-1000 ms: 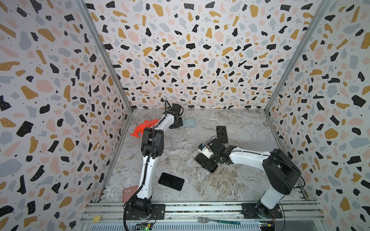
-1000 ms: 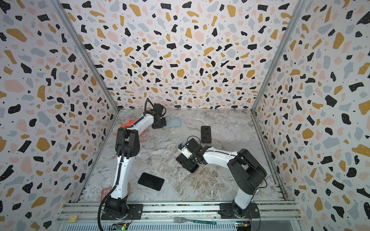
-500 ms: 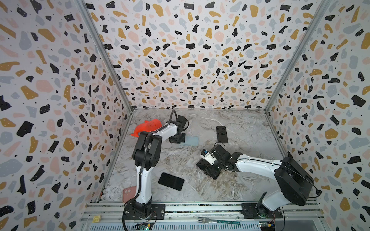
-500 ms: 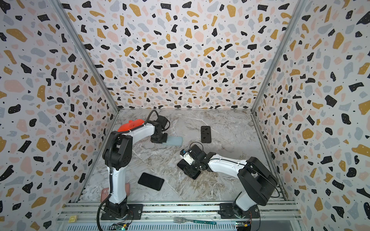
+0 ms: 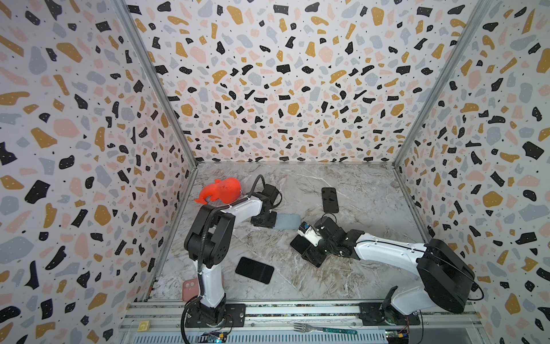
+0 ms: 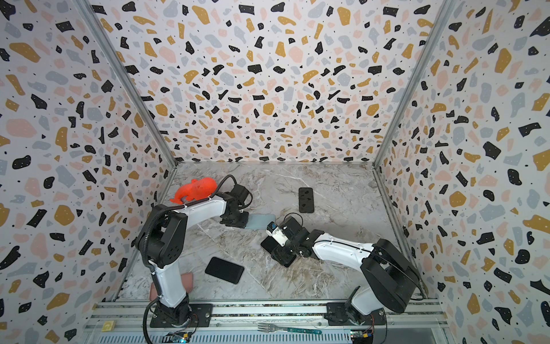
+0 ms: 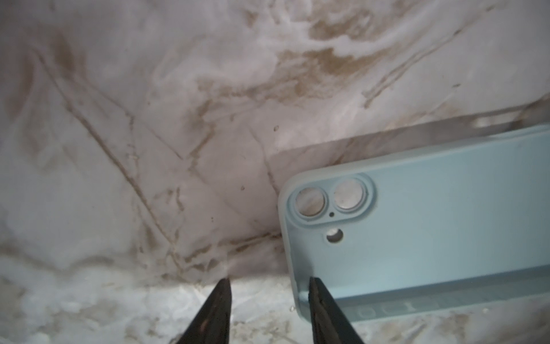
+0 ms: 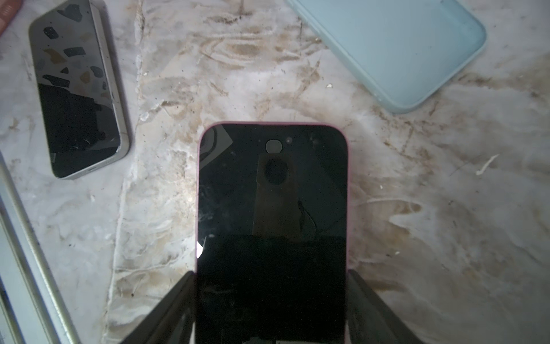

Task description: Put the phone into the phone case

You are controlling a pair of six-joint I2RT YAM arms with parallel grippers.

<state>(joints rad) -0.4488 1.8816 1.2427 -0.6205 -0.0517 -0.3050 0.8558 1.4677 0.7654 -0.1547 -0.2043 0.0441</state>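
Right jaws clamp the pink-edged phone [image 8: 272, 193], lower centre of frame — left jaws part open, empty, one tip at blue case [image 7: 431, 223] edge, lower right.

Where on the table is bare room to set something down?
Bare: the back-right corner, between the far phone and right wall; the front strip between the near phone and right arm's base. Crowded: the middle, blue case beside the held phone.

On the tabletop [image 5: 372, 268] the case [image 5: 288, 221] lies left of centre, with the toy [image 5: 221, 190] behind it. The middle phone [image 5: 299, 244] lies before and right of the case, between the rear phone [image 5: 329, 199] and the front phone [image 5: 254, 270]. The fork [image 5: 324, 329] lies on the front rail [image 5: 268, 323].
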